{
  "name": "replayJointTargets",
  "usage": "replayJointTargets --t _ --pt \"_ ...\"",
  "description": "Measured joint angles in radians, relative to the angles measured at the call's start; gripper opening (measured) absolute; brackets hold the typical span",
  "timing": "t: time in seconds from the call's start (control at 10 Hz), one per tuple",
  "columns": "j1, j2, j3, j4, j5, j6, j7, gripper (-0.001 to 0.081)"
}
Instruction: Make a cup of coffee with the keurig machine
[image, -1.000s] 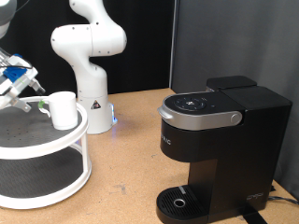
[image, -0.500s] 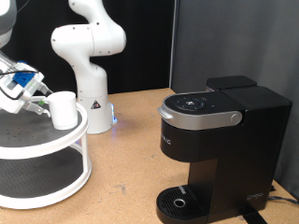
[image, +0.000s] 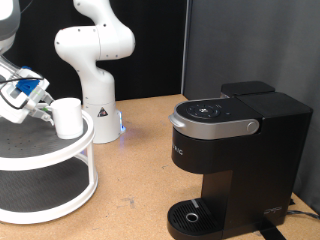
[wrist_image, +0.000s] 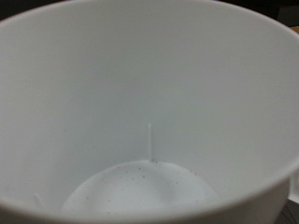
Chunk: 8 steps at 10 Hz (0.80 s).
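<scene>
The cup — smooth, white, cylindrical — stands at the edge of a round white two-tier stand's top shelf, at the exterior view's left. The gripper sits just beside it, half cut off; its jaw state cannot be told. The wrist view shows only the cup's pale interior. The boxy matte-black keurig machine stands well apart, lid down.

Wooden table: keurig machine, white stand, seemingly arm base.

I count one small white cylindrical mug, one boxy matte black coffee machine, one round white two-tier shelf and one white robot arm.
</scene>
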Motion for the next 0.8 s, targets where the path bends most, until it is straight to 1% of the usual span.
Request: replayJointTargets --t 0.1,0.2,0.3,0.4,0.5,0.8 --pt "0.0 0.0 0.0 -0.002 0.0 0.003 0.002 0.058" --pt "0.0 0.0 0.0 -0.002 0.0 0.007 0.005 0.0397" --pt "-0.001 0.0 0.0 -0.002 0.0 0.01 0.014 0.0261" --pt "-0.002 0.0 0.0 -0.002 0.0 0.014 0.023 0.0261" --pt "-0.006 -0.001 0.001 -0.002 0.0 0.019 0.032 0.0084" --pt "-0.024 -0.015 0.008 -0.002 0.0 0.02 0.07 0.0073"
